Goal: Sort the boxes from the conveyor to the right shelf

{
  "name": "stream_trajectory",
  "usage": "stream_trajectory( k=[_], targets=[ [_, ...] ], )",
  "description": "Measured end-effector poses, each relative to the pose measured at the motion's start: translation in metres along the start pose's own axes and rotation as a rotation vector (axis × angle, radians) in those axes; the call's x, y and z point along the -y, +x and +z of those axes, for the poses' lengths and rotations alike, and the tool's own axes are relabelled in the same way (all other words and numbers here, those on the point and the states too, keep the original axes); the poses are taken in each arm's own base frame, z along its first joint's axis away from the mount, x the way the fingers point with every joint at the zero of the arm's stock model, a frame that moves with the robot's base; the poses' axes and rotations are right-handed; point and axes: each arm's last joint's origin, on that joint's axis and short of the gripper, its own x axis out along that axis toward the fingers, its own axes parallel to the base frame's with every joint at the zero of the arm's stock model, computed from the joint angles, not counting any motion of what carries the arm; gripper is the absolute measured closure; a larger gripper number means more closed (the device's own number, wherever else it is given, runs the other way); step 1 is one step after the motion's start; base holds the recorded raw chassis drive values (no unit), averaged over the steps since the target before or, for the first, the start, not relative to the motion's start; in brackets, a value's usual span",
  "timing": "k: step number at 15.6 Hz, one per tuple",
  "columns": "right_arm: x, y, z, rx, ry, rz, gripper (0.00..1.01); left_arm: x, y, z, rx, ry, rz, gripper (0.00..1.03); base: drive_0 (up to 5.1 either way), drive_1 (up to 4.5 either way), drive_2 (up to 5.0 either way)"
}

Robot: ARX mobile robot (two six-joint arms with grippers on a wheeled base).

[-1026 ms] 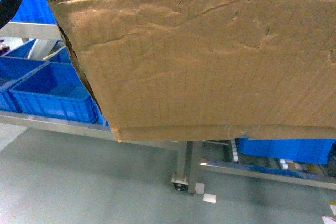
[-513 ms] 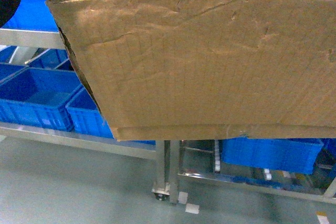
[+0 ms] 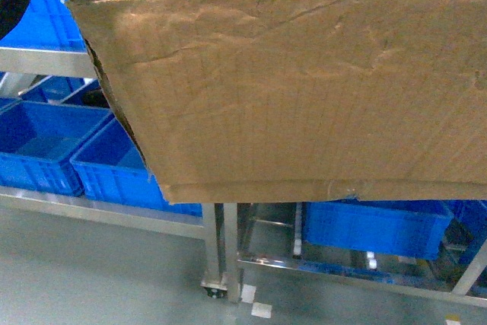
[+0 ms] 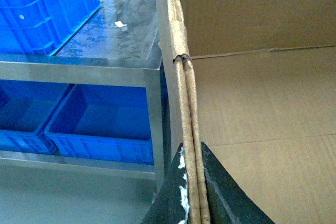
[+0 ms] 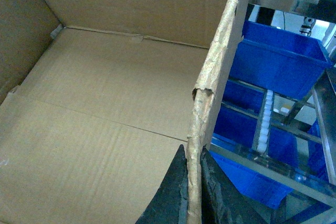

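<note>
A large brown cardboard box [image 3: 304,89] with a ragged rim fills most of the head view, held up off the floor. My left gripper [image 4: 191,148] is shut on its left wall rim, one black finger [image 4: 170,192] outside and the other inside. On the opposite wall my right gripper [image 5: 193,150] is shut over the torn edge. The box [image 5: 94,129] is empty inside. Behind and below it stands a stainless-steel shelf rack [image 3: 342,272] with a white roller track [image 5: 262,124]. The conveyor is out of view.
Blue plastic crates [image 3: 46,142] sit on a steel rack at the left, and more blue crates [image 3: 373,226] stand under the box on the right. A wheeled steel leg [image 3: 217,256] stands on the grey floor [image 3: 91,279]. A steel tabletop [image 4: 110,30] lies left of the box.
The racks, crates and wheeled leg have slid leftward in the head view while the box stays fixed in it. Both grippers keep their hold.
</note>
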Motion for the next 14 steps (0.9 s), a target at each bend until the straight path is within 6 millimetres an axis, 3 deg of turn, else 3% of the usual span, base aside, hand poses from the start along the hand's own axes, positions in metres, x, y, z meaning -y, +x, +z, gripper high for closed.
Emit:
stream_trajectory(
  k=[6,11,14],
  targets=[
    [0.0007,-0.0003,0.0,0.0,0.001,-0.003,0.99,0.0008,-0.0004,0.0002,0.002,0.0,-0.01,1.01,-1.2,-1.24,-1.2],
    [-0.0014,-0.0003,0.0006,0.001,-0.002,0.004,0.99,-0.0005,-0.0009,0.0009,0.002,0.0,-0.001,1.01,3.0,1.52,-5.1],
    [0.0004,0.0003,-0.0015,-0.01,0.004,-0.001,0.99,0.0009,0.0005,-0.0013,-0.008,0.005,-0.008,1.01,0.0,0.0,0.0]
  ],
)
